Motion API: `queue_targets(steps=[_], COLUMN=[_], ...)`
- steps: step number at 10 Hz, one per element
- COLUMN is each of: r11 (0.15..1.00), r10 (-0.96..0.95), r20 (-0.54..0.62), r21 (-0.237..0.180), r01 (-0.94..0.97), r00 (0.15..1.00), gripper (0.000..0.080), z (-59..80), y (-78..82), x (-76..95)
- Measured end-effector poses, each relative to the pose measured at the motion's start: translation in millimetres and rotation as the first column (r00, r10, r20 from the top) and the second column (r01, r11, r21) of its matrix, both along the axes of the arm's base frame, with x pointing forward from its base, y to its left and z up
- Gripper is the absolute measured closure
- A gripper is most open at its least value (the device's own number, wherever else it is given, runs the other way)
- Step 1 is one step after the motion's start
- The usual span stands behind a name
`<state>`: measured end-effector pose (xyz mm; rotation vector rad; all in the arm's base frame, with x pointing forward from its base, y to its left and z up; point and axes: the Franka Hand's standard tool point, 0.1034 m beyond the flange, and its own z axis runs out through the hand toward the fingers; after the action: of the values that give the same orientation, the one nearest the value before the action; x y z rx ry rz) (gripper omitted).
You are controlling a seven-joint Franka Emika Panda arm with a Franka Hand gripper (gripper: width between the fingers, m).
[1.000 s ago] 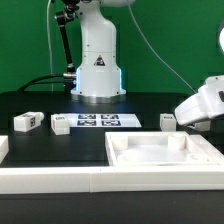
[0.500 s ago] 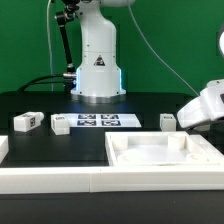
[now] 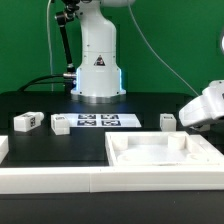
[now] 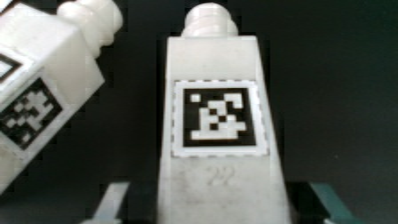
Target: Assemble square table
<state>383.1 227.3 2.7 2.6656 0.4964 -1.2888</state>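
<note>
Nudged a shade toward the exterior view's right since a second ago, the white two-finger gripper [image 3: 187, 122] hangs low just behind the far right corner of the large white plastic square tabletop [image 3: 116, 150]. That tabletop is a rimmed tray lying flat on the black table [image 3: 40, 100].

From the wrist, the gripper's dark fingers [image 4: 116, 200] closely flank a small white tagged leg block [image 4: 217, 110] on both sides. Whether they actually press it I cannot tell. A neighbouring leg block [image 4: 45, 90] lies just beside it, crowding one finger.

Behind the tabletop lies the marker board [image 3: 100, 121]. Past it, toward the exterior view's left, sit a nearer leg block [image 3: 61, 124] and a farther leg block [image 3: 26, 121], apart from each other. A long white border rail [image 3: 50, 178] runs in front of the tabletop. Bare table lies open off the tabletop's left edge.
</note>
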Motion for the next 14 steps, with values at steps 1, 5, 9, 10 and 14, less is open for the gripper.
queue_targets(steps=[1, 5, 9, 10, 14], r11=[1.0, 1.0, 0.994, 0.992, 0.976], r10=[-0.001, -0.006, -0.03, -0.031, -0.049], r20=[0.0, 0.007, 0.047, 0.052, 0.277], r21=[0.0, 0.031, 0.106, 0.124, 0.218], r01=[0.001, 0.006, 0.025, 0.025, -0.013], r00=[1.0, 1.0, 0.998, 0.998, 0.96], gripper=[0.0509, 0.0509, 0.0509, 0.0509, 0.0509], z=[0.0, 24.3, 79.8, 88.4, 90.7], y=[-0.3, -12.5, -49.6, -61.9, -74.7], x=[0.3, 17.0, 49.2, 52.0, 70.0])
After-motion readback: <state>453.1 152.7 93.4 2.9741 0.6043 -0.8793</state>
